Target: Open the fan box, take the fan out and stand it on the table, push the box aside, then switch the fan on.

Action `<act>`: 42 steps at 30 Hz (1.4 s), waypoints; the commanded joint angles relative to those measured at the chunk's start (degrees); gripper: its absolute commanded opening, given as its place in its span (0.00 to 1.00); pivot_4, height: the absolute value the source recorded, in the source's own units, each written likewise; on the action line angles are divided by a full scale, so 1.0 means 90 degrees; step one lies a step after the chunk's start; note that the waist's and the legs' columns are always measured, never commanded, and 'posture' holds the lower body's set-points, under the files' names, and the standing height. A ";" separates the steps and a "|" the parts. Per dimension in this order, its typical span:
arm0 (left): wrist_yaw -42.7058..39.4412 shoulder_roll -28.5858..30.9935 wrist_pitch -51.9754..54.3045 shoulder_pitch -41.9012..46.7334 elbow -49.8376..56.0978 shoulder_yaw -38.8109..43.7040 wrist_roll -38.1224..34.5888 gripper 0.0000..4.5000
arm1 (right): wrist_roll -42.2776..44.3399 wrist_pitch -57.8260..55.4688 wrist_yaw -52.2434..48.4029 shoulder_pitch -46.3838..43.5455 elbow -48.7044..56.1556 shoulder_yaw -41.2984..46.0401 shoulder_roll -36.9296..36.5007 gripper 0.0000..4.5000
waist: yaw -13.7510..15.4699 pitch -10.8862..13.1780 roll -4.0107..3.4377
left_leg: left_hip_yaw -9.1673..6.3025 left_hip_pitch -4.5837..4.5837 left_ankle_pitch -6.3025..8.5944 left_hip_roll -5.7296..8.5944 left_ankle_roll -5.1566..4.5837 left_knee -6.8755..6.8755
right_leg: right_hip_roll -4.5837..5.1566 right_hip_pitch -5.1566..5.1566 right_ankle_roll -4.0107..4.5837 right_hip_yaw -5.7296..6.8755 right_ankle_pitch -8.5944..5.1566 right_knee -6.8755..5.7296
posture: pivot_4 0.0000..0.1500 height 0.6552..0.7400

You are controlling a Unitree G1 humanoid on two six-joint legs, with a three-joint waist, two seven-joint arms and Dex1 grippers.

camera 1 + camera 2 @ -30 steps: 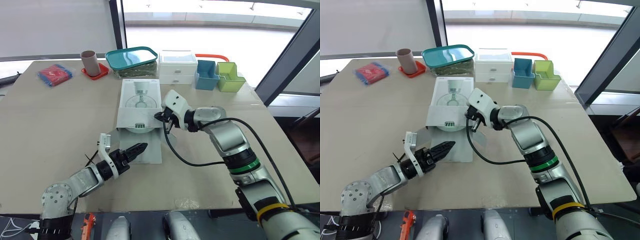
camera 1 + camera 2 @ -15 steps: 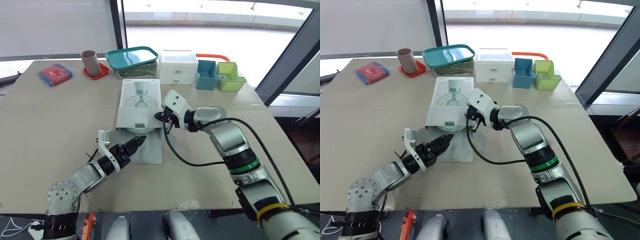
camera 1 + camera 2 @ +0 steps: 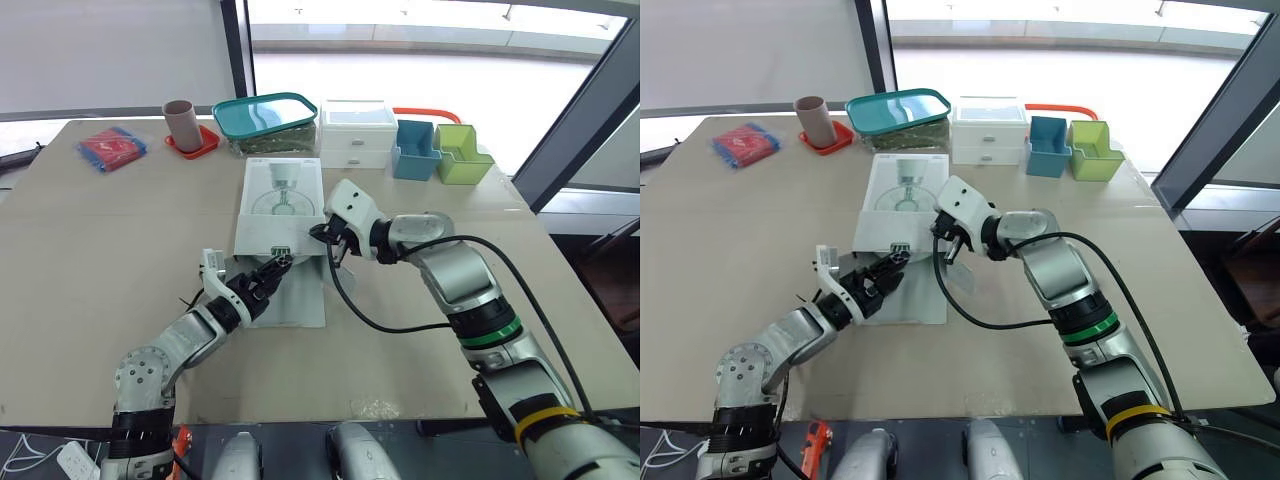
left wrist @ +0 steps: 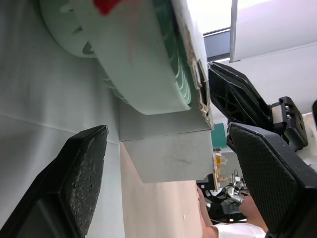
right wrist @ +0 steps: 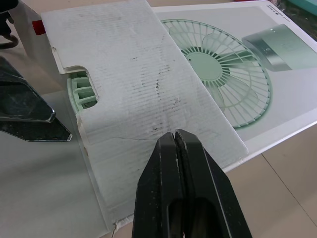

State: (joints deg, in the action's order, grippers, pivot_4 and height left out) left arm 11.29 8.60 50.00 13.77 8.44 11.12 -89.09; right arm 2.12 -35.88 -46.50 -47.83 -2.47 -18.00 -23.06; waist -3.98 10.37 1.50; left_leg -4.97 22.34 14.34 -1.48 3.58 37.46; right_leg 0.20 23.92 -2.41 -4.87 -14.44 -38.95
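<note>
left eye view: left gripper [image 3: 272, 268] has slid from 7 o'clock into the mouth of the fan box [image 3: 281, 200] at the table [image 3: 100, 240] centre, its fingers spread wide around the mint fan [image 4: 143, 74], clasping nothing yet. right gripper [image 3: 322, 237], fingers together, rests on the folded-back top flap [image 5: 148, 89]. pulling the fan out looks next.

Flat fan box [image 3: 280, 200], fan [image 5: 79, 91] inside

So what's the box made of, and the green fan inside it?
The box looks like white corrugated cardboard: its open flap shows fine ribbed lines and a crease, and the top carries a smooth printed fan picture. The fan seems to be mint-green plastic, smooth and fairly matte, with moulded slats, though that is a guess from its look.
</note>
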 commanded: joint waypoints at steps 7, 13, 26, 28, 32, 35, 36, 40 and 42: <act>0.0287 -0.0024 -0.0112 -0.0144 0.0052 0.0173 -0.0433 0.92 | -0.0020 -0.0002 -0.0027 0.0055 0.0271 0.0008 -0.0061 0.00 | 0.0000 0.0000 0.0000 | 0.0000 0.0000 0.0000 0.0000 0.0000 -0.0001 | -0.0001 0.0001 -0.0001 0.0000 -0.0001 0.0000 | 1.00 1.00; 0.0148 -0.0057 -0.0178 -0.0150 -0.0046 0.0180 -0.0362 0.74 | -0.0024 -0.0011 -0.0042 0.0071 0.0289 0.0000 -0.0084 0.00 | 0.0000 0.0000 0.0000 | -0.0001 -0.0001 -0.0001 0.0000 0.0001 -0.0002 | -0.0001 0.0000 -0.0001 0.0000 -0.0001 0.0002 | 1.00 1.00; 0.0068 -0.0162 -0.0224 0.0024 -0.0230 0.0138 -0.0310 0.45 | -0.0028 -0.0026 -0.0065 0.0085 0.0304 -0.0003 -0.0105 0.00 | 0.0000 0.0000 0.0000 | 0.0000 0.0000 -0.0001 0.0001 0.0002 -0.0004 | -0.0002 0.0000 -0.0003 -0.0001 -0.0002 0.0005 | 1.00 1.00; 0.0091 -0.0159 -0.0222 -0.0011 -0.0113 0.0120 -0.0328 0.45 | -0.0039 -0.0011 -0.0065 0.0100 0.0321 -0.0011 -0.0106 0.00 | 0.0000 0.0000 0.0000 | -0.0001 0.0000 -0.0001 0.0001 0.0002 -0.0005 | -0.0002 0.0000 -0.0003 -0.0001 -0.0002 0.0005 | 1.00 1.00; 0.0093 -0.0139 -0.0234 -0.0047 0.0011 0.0120 -0.0338 0.45 | -0.0041 -0.0006 -0.0058 0.0104 0.0320 -0.0009 -0.0096 0.00 | 0.0001 0.0000 0.0000 | -0.0001 0.0000 -0.0001 0.0001 0.0002 -0.0005 | -0.0001 0.0000 -0.0003 -0.0001 -0.0002 0.0006 | 1.00 1.00; 0.0119 -0.0119 -0.0229 -0.0050 0.0059 0.0086 -0.0322 0.61 | -0.0045 0.0021 -0.0058 0.0115 0.0309 -0.0019 -0.0087 0.00 | 0.0002 0.0000 0.0000 | -0.0001 0.0000 -0.0001 0.0001 0.0002 -0.0005 | -0.0001 0.0000 -0.0003 -0.0001 -0.0002 0.0007 | 1.00 1.00; 0.0121 -0.0108 -0.0221 -0.0048 0.0070 0.0072 -0.0311 0.71 | -0.0046 0.0027 -0.0058 0.0117 0.0306 -0.0021 -0.0085 0.00 | 0.0001 0.0000 0.0001 | -0.0001 0.0000 -0.0001 0.0001 0.0002 -0.0005 | -0.0001 0.0000 -0.0003 -0.0001 -0.0002 0.0007 | 1.00 1.00; 0.0188 -0.0105 -0.0252 -0.0041 -0.0066 0.0099 -0.0260 0.80 | -0.0045 0.0027 -0.0046 0.0114 0.0319 -0.0023 -0.0068 0.00 | 0.0001 0.0001 0.0001 | -0.0001 0.0000 -0.0001 0.0001 0.0002 -0.0005 | -0.0001 0.0000 -0.0004 -0.0001 -0.0002 0.0007 | 1.00 1.00; 0.0163 -0.0118 -0.0267 -0.0031 -0.0127 0.0112 -0.0258 0.80 | -0.0045 0.0021 -0.0039 0.0119 0.0323 -0.0021 -0.0064 0.00 | 0.0002 0.0001 0.0001 | -0.0001 0.0000 -0.0001 0.0002 0.0002 -0.0006 | -0.0001 0.0000 -0.0004 -0.0001 -0.0002 0.0009 | 1.00 1.00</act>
State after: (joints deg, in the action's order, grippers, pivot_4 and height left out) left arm 13.18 7.56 47.90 13.35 7.02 11.84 -91.42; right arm 1.96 -35.84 -46.98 -47.06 -1.30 -18.01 -23.56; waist -3.96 10.37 1.50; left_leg -4.98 22.34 14.33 -1.47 3.60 37.40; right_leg 0.19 23.92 -2.45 -4.88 -14.46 -38.86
